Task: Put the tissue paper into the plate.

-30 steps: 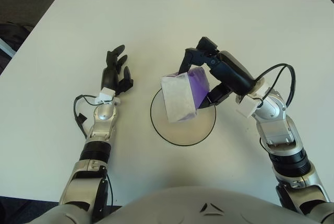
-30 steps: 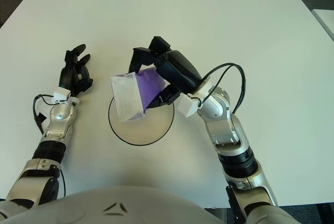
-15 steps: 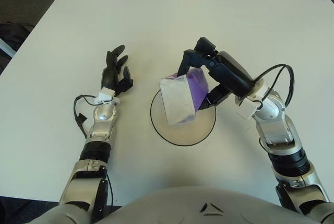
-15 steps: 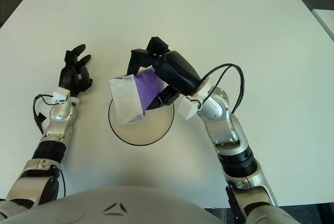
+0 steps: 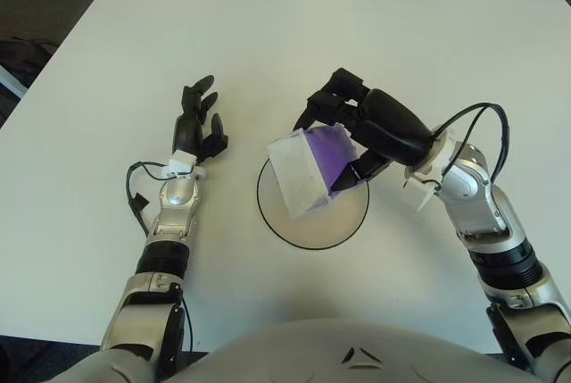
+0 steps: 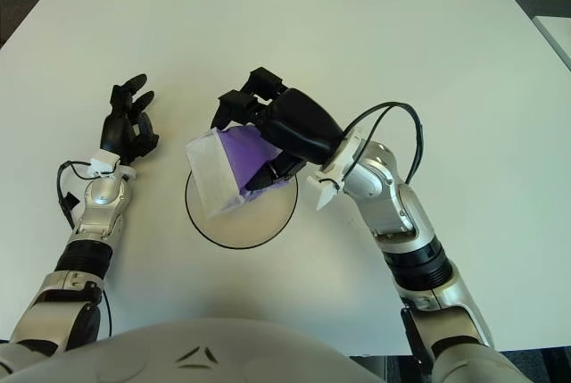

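Tissue paper [image 5: 308,169] is being lowered over the plate [image 5: 287,225], my right hand [image 5: 357,129] pinching it; next I'm releasing, left hand [image 5: 198,124] spread beside.

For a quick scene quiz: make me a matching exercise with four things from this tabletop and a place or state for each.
Things:
1. tissue pack
2. plate
3. left hand
4. right hand

States:
A. fingers open, holding nothing, left of the plate
B. round, dark-rimmed, on the white table
C. purple and white, held over the plate
D. gripping the pack

Pairs: 1-C, 2-B, 3-A, 4-D
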Tool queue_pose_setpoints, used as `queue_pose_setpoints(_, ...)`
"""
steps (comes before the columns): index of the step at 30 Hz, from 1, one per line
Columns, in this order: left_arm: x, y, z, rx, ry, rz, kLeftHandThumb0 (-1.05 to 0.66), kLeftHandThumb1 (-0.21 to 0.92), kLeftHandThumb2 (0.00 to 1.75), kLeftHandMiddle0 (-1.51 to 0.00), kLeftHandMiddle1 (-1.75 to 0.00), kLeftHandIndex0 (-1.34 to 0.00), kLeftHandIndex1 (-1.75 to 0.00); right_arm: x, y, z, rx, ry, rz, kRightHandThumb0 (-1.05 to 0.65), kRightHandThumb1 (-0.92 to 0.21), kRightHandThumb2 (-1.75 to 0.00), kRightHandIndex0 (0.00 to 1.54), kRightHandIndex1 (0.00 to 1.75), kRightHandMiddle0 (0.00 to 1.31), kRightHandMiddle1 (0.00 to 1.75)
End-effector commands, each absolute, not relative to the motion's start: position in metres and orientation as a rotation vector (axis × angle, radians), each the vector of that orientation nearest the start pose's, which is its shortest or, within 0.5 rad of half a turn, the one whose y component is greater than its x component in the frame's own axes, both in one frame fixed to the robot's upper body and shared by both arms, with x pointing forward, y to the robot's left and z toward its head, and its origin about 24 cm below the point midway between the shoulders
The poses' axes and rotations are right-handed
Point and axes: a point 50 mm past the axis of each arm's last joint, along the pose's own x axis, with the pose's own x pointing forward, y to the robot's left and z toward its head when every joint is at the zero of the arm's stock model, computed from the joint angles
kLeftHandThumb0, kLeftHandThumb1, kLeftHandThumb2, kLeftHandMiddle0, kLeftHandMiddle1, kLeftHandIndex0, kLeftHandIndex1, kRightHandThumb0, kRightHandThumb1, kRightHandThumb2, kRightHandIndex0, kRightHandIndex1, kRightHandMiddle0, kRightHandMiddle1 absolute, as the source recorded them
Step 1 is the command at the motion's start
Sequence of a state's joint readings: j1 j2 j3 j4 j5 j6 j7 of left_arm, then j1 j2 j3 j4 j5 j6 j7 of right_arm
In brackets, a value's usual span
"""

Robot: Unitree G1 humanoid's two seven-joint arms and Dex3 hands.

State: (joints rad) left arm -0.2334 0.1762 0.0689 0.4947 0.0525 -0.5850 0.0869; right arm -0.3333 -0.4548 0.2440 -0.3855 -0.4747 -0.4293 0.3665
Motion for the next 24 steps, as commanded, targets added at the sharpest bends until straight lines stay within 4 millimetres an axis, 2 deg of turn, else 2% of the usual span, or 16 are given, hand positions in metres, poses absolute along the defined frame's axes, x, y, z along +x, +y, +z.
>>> queue_pose_setpoints(1, 0.2428, 0.189, -0.0234, 0.205, -0.046, 0.07, -0.7, 0.92, 0.97, -0.14, -0.38, 0.0, -0.72, 0.2299, -0.0897, 0.1943, -1.141, -1.05, 0.686, -1.04, -0.92, -0.86, 0.01, 0.05, 0.0, 0.06)
queue_pose_setpoints(12, 0.2413, 0.1919, -0.0258, 0.231, -0.042, 0.065, -0.65, 0.92, 0.98, -0.19, -0.39, 0.0, -0.73, 0.2323, -0.0922, 0.1921, -1.152, -1.05, 0.684, -1.05, -0.92, -0.91, 0.0, 0.0, 0.0, 0.0)
queue_pose_setpoints(24, 0.2409, 0.1928, -0.0268, 0.213, -0.032, 0.053, -0.69, 0.92, 0.99, -0.21, -0.41, 0.0, -0.69, 0.2365, -0.0964, 0.1921, -1.186, -1.04, 0.676, -1.05, -0.92, -0.94, 0.0, 0.0, 0.0, 0.0)
